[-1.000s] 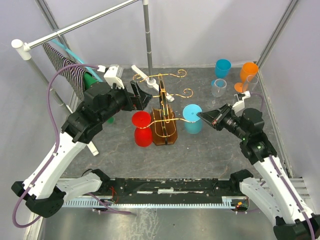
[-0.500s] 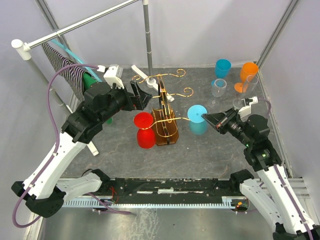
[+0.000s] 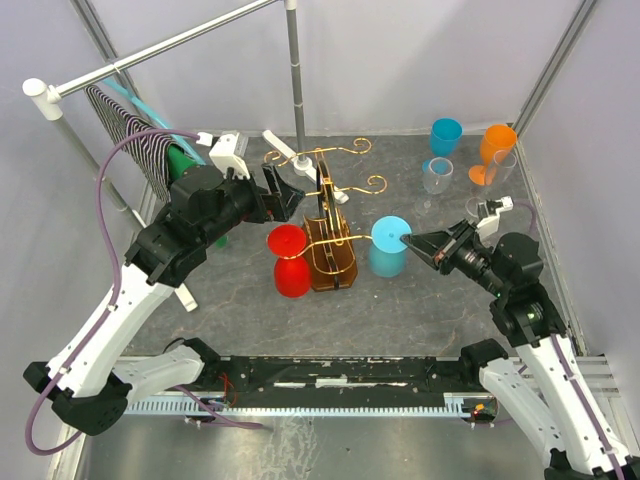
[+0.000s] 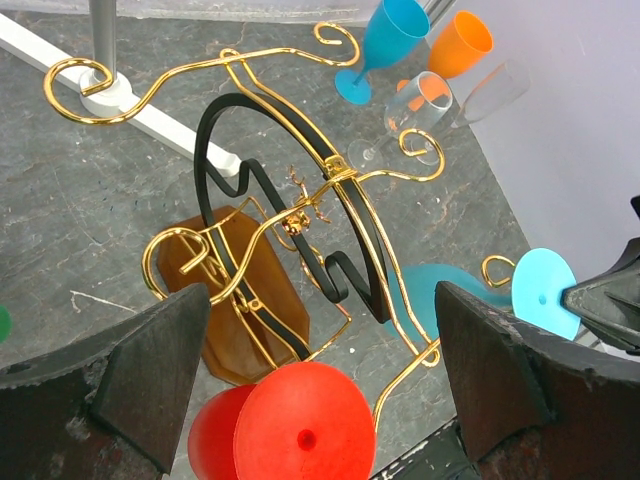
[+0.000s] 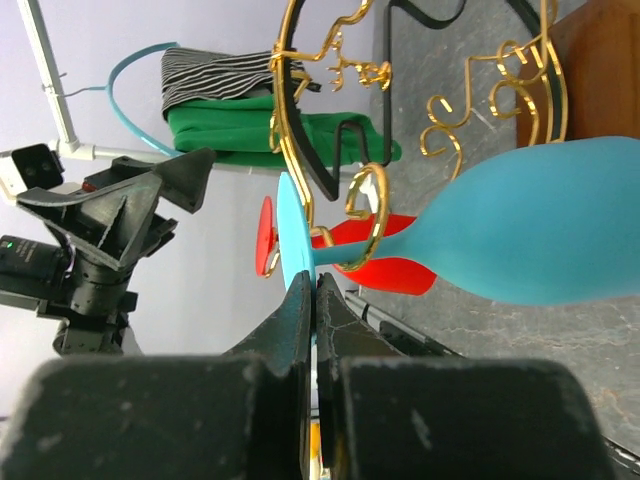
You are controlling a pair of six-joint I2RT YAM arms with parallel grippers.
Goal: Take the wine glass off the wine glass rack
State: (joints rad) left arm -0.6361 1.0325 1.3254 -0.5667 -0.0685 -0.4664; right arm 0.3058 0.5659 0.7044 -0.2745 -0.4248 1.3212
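While the blue wine glass hangs by its stem in the curled end of the wine glass rack's right-side arm, bowl downward and foot up, the right gripper has its fingers pressed together on the thin edge of the foot. The left gripper is spread wide, just beside the rack's upper scrolls, and holds nothing. A red glass hangs on the rack's opposite side.

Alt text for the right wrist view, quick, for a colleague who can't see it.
The right gripper, shut, pinches the foot rim of the blue wine glass, whose stem sits in a gold curl of the wine glass rack. A red glass shows behind it.
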